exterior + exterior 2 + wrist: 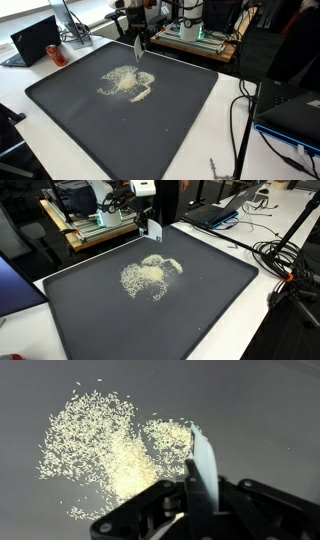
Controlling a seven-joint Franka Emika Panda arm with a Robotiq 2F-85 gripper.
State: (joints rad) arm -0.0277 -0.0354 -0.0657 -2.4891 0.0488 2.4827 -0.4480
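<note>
A loose heap of pale, rice-like grains (125, 83) (148, 275) (100, 445) lies spread on a large dark mat (70, 110) (200, 310). My gripper (137, 40) (151, 226) (197, 500) hangs over the far edge of the heap, shut on a thin white flat scraper (203, 460) (137, 52). The blade points down toward the mat. In the wrist view its tip stands at the right-hand rim of the grains, next to a smaller side patch (165, 438). Whether the blade touches the mat cannot be told.
A black laptop (35, 40) (215, 212) sits beside the mat. Behind it a wooden bench carries electronics (190, 32) (100, 220). Black cables (240, 120) (285, 260) trail over the white table along one side of the mat.
</note>
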